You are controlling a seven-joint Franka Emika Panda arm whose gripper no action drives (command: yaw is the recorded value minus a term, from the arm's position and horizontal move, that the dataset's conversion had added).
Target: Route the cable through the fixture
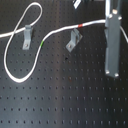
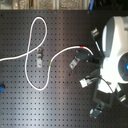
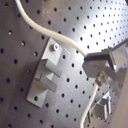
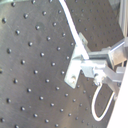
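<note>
Cable (image 1: 20, 37) loops across the bench (image 1: 65, 100), running past the left fixture (image 1: 27, 34) toward the second fixture (image 1: 74, 40), then up into the jaws (image 3: 97, 67), clamped on it. Looks like carrying stage; next, lower it into that slot.

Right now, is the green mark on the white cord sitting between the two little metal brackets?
Yes: in the first exterior view the green band on the cable lies between the left bracket and the right bracket.

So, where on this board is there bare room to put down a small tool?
The near half of the board, below the cable loop and both clips, is bare in the first exterior view. The far strip with cable, clips and arm is crowded.
</note>
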